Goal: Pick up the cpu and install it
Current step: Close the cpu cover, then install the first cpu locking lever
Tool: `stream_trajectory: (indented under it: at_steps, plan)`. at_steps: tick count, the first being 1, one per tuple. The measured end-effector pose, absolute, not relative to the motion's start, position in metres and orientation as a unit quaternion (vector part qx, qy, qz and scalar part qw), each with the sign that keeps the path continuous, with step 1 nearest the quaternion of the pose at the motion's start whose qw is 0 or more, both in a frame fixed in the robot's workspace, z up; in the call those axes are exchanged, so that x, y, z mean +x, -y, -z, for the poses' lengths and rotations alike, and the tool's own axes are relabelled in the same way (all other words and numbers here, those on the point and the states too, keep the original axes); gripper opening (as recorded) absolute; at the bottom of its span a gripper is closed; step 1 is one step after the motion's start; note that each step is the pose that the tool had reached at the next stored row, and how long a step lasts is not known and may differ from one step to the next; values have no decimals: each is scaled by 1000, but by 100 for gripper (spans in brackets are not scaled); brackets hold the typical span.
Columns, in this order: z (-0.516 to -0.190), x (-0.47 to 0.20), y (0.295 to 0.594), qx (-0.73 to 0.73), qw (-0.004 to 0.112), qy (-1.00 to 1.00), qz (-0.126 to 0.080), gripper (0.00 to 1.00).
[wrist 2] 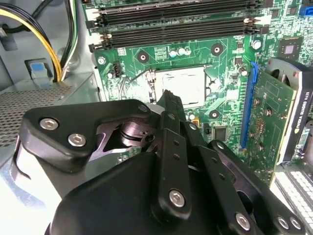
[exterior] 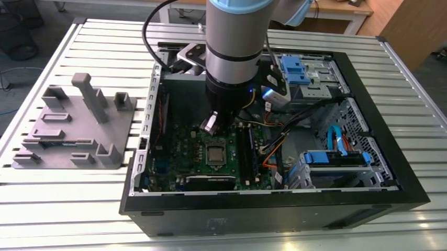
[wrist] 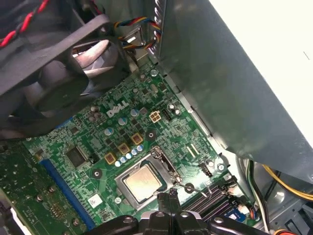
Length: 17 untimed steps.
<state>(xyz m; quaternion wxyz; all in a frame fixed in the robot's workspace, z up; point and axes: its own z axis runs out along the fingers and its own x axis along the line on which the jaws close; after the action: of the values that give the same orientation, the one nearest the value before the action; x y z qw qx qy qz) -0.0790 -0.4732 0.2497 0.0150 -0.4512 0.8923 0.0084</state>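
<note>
Your tool point(wrist 2: 168, 100) hovers empty, fingers pinched together, above the cpu point(wrist: 142, 180) lying in its socket point(wrist: 173, 172); a skewed seating could bend contacts.

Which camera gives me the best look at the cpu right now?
The first wrist view: the cpu lies in its socket, whole top unobstructed. In the second wrist view the gripper overlaps its near edge. The exterior view shows it far off on the motherboard.
</note>
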Motion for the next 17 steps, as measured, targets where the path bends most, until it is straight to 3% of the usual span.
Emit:
stream_trajectory:
  at_steps: [17]
  plan:
    - [-249, -83, 469, -451, 15, -892, -8, 11]
